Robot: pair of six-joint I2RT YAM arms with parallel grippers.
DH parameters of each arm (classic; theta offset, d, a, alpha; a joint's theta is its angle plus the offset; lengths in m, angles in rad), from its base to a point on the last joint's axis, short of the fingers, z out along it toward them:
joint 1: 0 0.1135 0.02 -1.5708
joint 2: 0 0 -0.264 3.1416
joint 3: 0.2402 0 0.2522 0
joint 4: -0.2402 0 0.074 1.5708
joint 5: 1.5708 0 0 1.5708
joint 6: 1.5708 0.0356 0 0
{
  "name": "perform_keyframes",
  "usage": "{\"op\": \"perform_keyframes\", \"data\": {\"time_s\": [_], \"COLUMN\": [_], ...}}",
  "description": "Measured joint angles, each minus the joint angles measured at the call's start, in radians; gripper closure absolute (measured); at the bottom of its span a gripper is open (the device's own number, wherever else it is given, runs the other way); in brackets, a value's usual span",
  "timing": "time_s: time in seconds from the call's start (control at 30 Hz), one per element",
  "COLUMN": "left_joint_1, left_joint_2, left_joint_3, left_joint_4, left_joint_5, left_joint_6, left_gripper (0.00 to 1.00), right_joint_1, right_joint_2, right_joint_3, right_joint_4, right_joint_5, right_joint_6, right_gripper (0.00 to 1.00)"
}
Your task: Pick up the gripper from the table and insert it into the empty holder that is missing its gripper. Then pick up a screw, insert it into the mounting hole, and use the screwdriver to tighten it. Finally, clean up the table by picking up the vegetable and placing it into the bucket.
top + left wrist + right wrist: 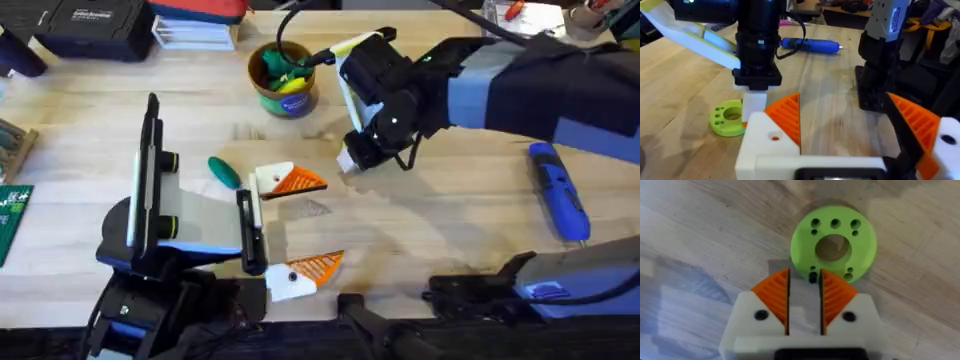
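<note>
My left gripper (308, 222) lies low on the table and is wide open. Each of its white holders (767, 142) carries an orange ribbed gripper piece (298, 182). My right gripper (805, 275) points straight down over a bright green disc (834, 242), its orange pads a narrow gap apart. A small dark hole (812, 277) sits at the disc's rim between the pads, and neither pad touches it. The dark green vegetable (224, 172) lies just left of the upper holder. The bucket (283, 78) stands at the back. The blue screwdriver (560, 190) lies at the right.
A black case (85, 25) and a stack of boxes sit at the back left. A green circuit board (12, 220) lies at the left edge. The right arm's dark body spans the upper right. Bare wood lies between the left gripper and the screwdriver.
</note>
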Motion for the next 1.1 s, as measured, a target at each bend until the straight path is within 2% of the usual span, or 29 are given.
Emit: {"op": "perform_keyframes", "data": {"time_s": [0.1, 0.13, 0.3, 0.7, 0.83, 0.97, 1.1], "left_joint_1": [0.000, 0.000, 0.000, 0.000, 0.000, 0.000, 0.000], "left_joint_2": [0.000, 0.000, 0.000, 0.000, 0.000, 0.000, 0.000], "left_joint_3": [0.000, 0.000, 0.000, 0.000, 0.000, 0.000, 0.000], "left_joint_4": [0.000, 0.000, 0.000, 0.000, 0.000, 0.000, 0.000], "left_joint_5": [0.000, 0.000, 0.000, 0.000, 0.000, 0.000, 0.000], "left_joint_6": [0.000, 0.000, 0.000, 0.000, 0.000, 0.000, 0.000], "left_gripper": [0.016, 0.016, 0.016, 0.016, 0.015, 0.015, 0.016], "right_joint_1": [0.000, 0.000, 0.000, 0.000, 0.000, 0.000, 0.000], "right_joint_2": [0.001, 0.003, 0.003, 0.003, 0.003, 0.001, -0.005], "right_joint_3": [0.000, 0.000, 0.000, 0.001, 0.022, 0.093, 0.220], "right_joint_4": [0.007, 0.009, 0.006, -0.005, -0.062, -0.137, -0.240], "right_joint_5": [0.009, 0.025, 0.040, 0.041, 0.040, 0.040, 0.039], "right_joint_6": [0.000, -0.002, -0.004, -0.004, -0.032, -0.065, -0.095], "right_gripper": [0.759, 0.863, 0.969, 0.991, 0.994, 0.994, 0.994]}}
